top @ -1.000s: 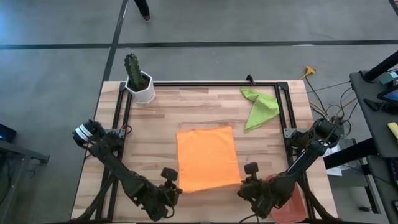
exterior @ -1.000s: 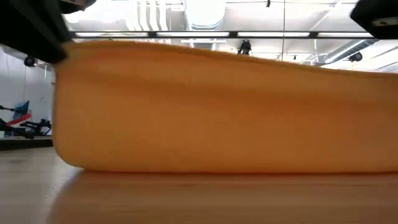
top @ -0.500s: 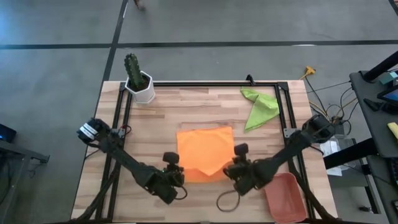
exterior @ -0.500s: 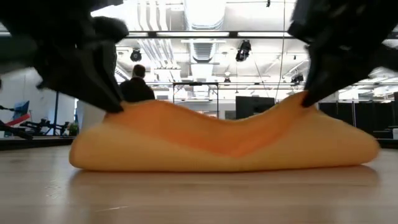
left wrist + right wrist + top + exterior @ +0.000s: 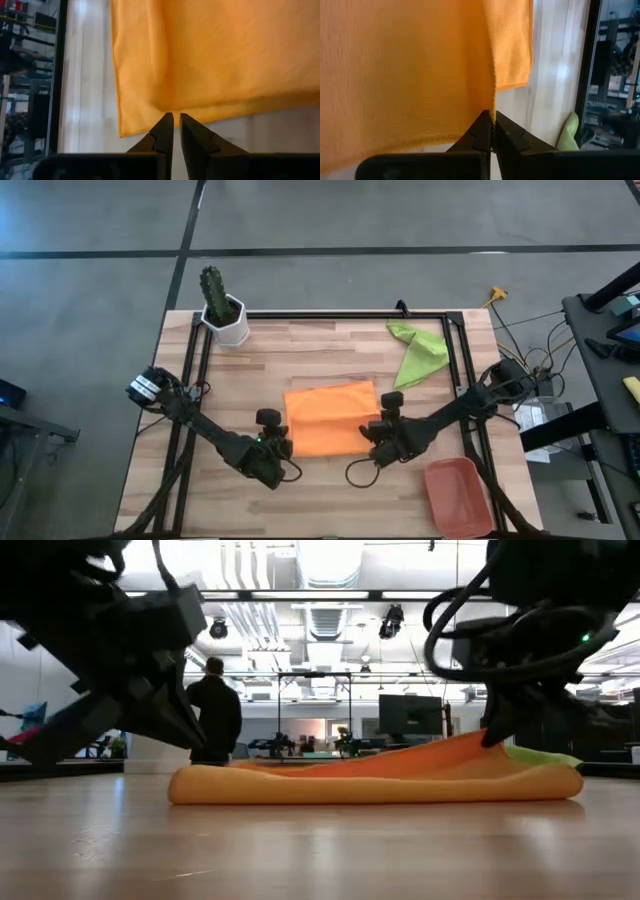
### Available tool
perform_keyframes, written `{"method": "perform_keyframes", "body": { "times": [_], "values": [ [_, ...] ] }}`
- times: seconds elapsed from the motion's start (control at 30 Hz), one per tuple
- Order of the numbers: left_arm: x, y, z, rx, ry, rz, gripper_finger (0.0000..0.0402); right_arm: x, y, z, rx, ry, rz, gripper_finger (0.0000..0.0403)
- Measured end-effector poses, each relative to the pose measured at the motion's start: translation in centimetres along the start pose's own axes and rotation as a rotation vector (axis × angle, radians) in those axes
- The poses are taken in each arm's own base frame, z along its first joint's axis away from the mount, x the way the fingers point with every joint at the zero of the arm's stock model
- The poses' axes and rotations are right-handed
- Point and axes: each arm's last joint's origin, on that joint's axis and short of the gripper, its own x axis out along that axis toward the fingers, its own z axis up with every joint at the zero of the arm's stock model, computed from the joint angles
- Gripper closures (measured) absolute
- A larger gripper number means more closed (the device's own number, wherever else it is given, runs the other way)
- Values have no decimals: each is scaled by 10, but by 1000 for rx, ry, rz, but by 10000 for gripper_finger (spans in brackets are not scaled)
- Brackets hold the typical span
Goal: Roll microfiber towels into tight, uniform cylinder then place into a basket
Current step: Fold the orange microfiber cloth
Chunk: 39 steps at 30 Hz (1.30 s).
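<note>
At table's middle, orange towel [image 5: 330,420], one corner pinched by right pincer [image 5: 378,430]

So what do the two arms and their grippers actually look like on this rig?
Both arms are dark, near-black jointed links. The left gripper and right gripper each end in two black, tapering, pointed fingers. A black cable loops off the right arm's wrist. The left arm has a pale, ringed band near its base. No other markings are readable.
</note>
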Motion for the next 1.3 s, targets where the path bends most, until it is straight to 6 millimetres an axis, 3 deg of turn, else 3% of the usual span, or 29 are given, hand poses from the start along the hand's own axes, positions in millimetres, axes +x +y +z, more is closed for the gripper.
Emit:
{"method": "perform_keyframes", "body": {
  "times": [0.23,0.5,0.77,0.9,1.1,1.3],
  "values": [
    [10,7,-3,-13,33,26,385,11,-3,3,9,-45,14,394],
    [12,18,0,57,34,43,383,11,-10,8,-8,-72,18,394],
    [22,70,27,-44,-195,-255,322,7,-13,10,-31,-105,-3,394],
    [45,100,21,-65,-183,-328,270,4,-16,10,-35,-120,-2,394],
    [85,140,7,-210,-170,-572,195,0,-19,11,-60,-143,-2,394],
    [102,163,-3,-282,-191,-717,169,-2,-21,12,-87,-167,-3,394]
  ]
}}
